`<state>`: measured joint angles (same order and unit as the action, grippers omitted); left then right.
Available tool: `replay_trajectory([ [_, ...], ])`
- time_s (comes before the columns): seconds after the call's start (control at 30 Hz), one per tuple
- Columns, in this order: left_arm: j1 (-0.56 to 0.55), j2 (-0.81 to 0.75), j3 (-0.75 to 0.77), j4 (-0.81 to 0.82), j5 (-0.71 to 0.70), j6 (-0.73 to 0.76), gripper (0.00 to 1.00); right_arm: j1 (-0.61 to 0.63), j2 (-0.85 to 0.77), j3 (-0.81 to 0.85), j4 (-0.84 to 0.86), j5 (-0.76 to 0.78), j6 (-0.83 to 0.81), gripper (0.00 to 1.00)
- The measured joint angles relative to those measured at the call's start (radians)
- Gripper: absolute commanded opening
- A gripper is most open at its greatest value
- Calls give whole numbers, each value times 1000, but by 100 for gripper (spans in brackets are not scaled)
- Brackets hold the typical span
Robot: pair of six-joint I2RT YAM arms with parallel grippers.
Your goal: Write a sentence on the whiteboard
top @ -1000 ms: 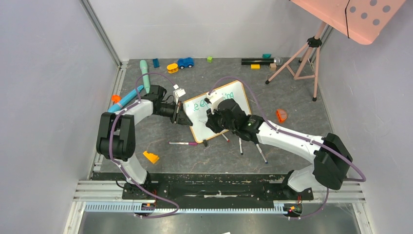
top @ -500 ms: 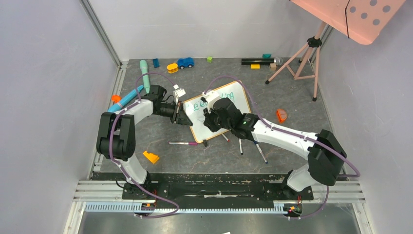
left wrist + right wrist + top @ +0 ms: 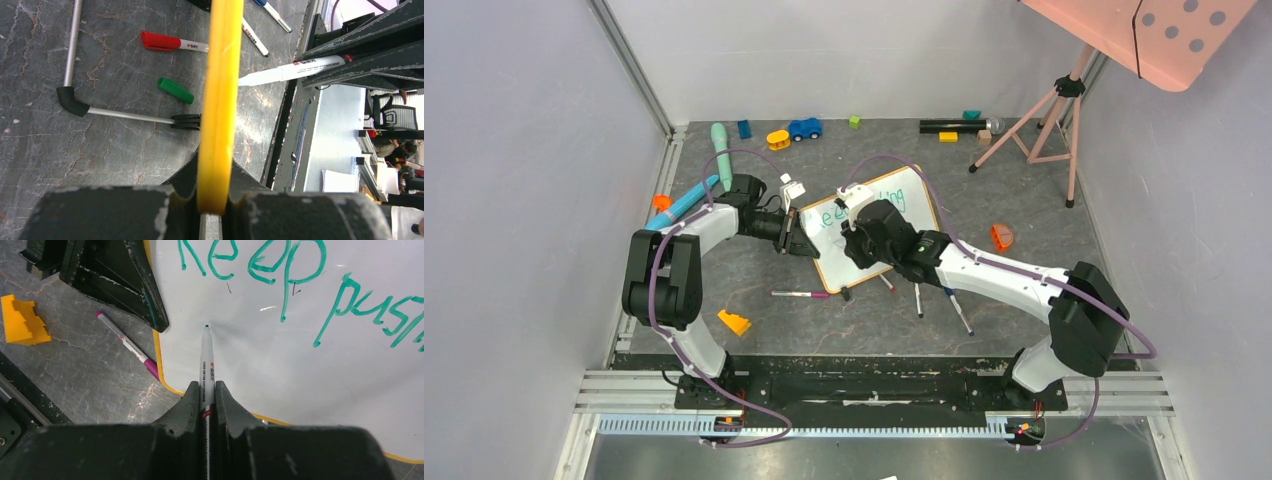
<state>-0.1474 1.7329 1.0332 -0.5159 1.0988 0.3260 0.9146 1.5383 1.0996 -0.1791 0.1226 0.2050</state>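
Note:
The whiteboard (image 3: 911, 197) stands tilted at mid table, its orange-yellow frame (image 3: 220, 100) clamped at the left edge by my left gripper (image 3: 214, 200), which is shut on it. Green writing, the sentence (image 3: 260, 262), reads "Keep" and then "push" running out of the right wrist view. My right gripper (image 3: 206, 385) is shut on a white marker (image 3: 206, 360). Its dark tip points at the blank board below "Keep", at or just off the surface. In the top view the right gripper (image 3: 861, 245) covers the board's lower part.
A pink-capped marker (image 3: 802, 294), several pens (image 3: 959, 310) and a green cap (image 3: 176, 90) lie in front of the board. An orange wedge (image 3: 734, 322) lies near left. Toys (image 3: 804, 128), a teal cylinder (image 3: 721, 150) and a tripod (image 3: 1044, 120) stand at the back.
My right arm has shifted a little to the left over the board with the marker. The left gripper and the board have stayed put.

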Motion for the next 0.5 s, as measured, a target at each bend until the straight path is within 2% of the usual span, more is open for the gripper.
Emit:
replay_trajectory([
  [0.5, 0, 4, 2, -2, 2, 2, 2, 0, 31, 20, -28, 11, -4, 0],
])
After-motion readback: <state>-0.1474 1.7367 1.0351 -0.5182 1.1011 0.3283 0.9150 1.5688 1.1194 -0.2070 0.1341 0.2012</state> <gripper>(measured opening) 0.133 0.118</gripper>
